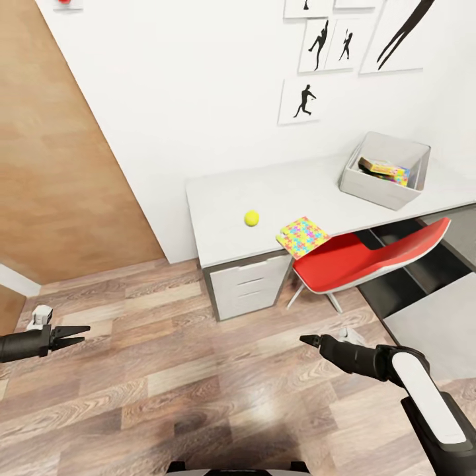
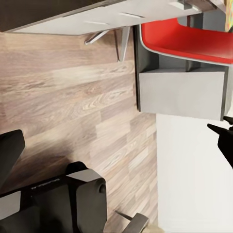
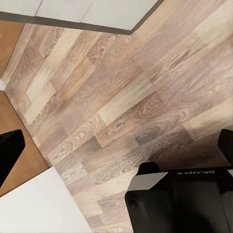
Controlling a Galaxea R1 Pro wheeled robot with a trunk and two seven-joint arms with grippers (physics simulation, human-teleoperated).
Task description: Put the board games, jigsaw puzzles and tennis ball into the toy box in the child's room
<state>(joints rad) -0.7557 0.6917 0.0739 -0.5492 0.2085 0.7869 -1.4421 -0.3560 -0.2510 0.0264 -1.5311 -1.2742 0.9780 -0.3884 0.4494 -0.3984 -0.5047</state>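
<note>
Nearest, the left pincer (image 1: pixel 71 334) is hanging slightly parted and the right pincer (image 1: pixel 311 341) open, both empty above open floor (image 1: pixel 198 370). On the desk (image 1: pixel 218 218), the tennis ball (image 1: pixel 251 217) is looking light and roll-prone. The jigsaw puzzle (image 1: pixel 303 236) is overhanging the edge beside the red chair (image 1: pixel 367 254), offering a flat, stiff lip. Farthest, the toy box (image 1: pixel 387 170) is sitting open-topped.
</note>
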